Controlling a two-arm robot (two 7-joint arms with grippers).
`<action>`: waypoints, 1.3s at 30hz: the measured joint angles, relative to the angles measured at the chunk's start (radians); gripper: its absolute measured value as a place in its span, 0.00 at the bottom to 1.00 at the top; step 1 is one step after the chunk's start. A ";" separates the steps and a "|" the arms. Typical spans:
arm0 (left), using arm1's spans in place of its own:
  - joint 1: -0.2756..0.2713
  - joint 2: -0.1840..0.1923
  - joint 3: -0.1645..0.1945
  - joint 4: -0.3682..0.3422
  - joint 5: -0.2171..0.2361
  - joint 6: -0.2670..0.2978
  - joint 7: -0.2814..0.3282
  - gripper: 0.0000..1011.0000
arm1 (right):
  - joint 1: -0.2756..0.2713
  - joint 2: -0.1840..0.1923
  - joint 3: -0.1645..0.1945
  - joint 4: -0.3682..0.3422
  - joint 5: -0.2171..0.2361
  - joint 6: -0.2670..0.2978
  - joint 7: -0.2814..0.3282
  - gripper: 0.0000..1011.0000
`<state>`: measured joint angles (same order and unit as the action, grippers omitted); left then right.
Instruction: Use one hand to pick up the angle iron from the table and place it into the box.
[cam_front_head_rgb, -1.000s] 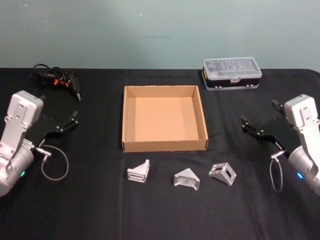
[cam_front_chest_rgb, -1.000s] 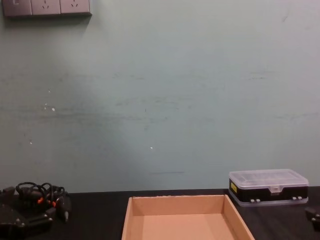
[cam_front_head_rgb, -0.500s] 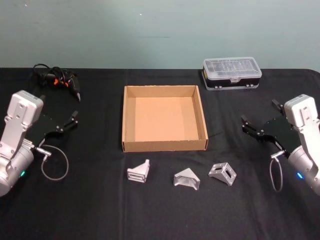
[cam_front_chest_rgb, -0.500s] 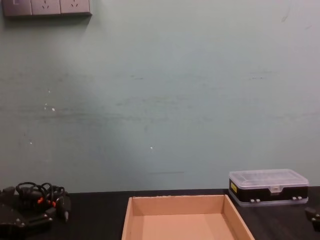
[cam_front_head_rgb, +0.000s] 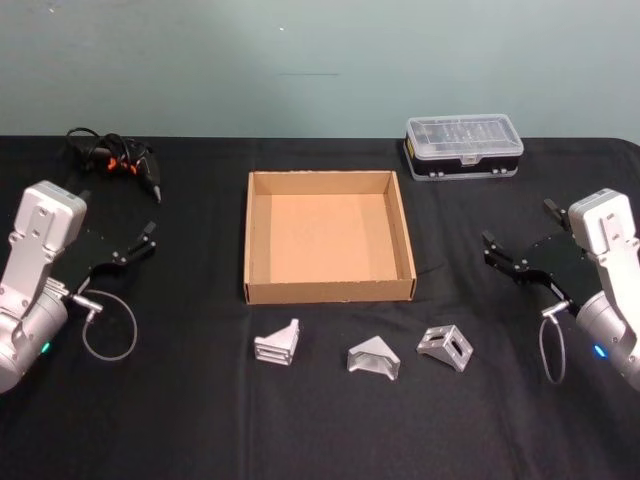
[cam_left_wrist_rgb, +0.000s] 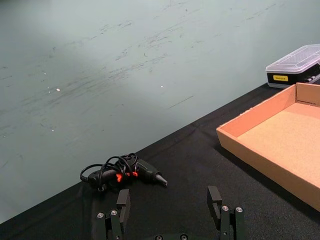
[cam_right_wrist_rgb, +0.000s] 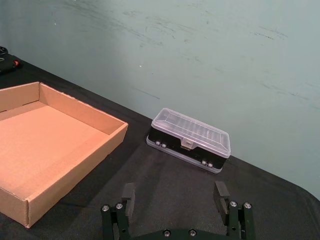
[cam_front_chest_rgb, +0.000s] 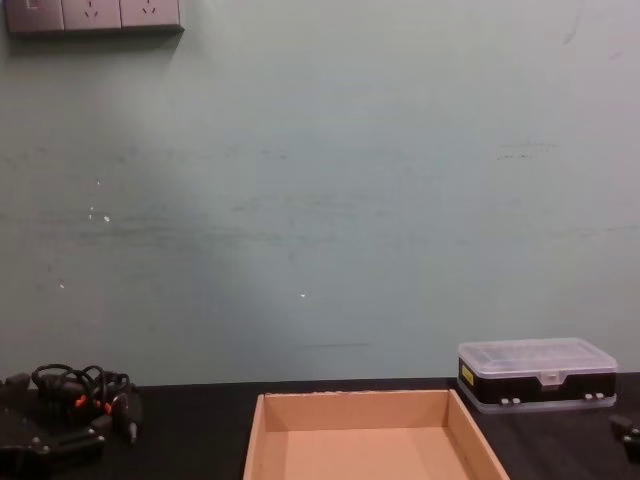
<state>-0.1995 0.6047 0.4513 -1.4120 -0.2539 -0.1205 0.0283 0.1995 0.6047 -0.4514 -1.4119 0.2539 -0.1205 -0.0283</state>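
Three small silver-grey metal angle irons lie in a row on the flat matte black table (cam_front_head_rgb: 200, 430), on its near part, a little in front of the near wall of the shallow tan cardboard box (cam_front_head_rgb: 330, 291). The left angle iron (cam_front_head_rgb: 277, 343) lies below the left half of that wall. The middle angle iron (cam_front_head_rgb: 373, 358) lies a little nearer to the robot, and the right angle iron (cam_front_head_rgb: 445, 346) lies just past the box's right corner. They are apart from each other and from the box, and all three are outside it.

The box stands in the middle of the table, with low walls and an open top.

The black left gripper (cam_front_head_rgb: 115, 218), on its thick silver-grey arm, hangs over the left side of the table, well apart from the angle irons. In the left wrist view its fingers (cam_left_wrist_rgb: 122, 201) are spread wide.

The black right gripper (cam_front_head_rgb: 520, 226) hangs over the right side, to the right of the box, and its fingers (cam_right_wrist_rgb: 220, 191) are also spread wide.

At the far right of the table stands a small black plastic case with a clear lid (cam_front_head_rgb: 464, 145). At the far left lies a black tool with orange marks and a coiled cable (cam_front_head_rgb: 115, 160).
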 joint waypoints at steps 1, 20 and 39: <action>0.000 0.000 0.000 0.000 0.000 0.000 0.000 1.00 | 0.000 0.000 0.000 0.000 0.000 0.000 0.000 0.99; 0.000 0.000 0.000 0.000 0.000 0.000 0.000 1.00 | 0.000 0.000 0.000 0.000 0.000 0.000 0.000 0.99; 0.000 0.000 0.000 0.000 0.000 0.000 0.000 1.00 | 0.000 0.000 0.000 0.000 0.000 0.000 0.000 0.99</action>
<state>-0.1995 0.6047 0.4514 -1.4120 -0.2539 -0.1205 0.0283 0.1995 0.6047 -0.4514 -1.4120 0.2539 -0.1205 -0.0283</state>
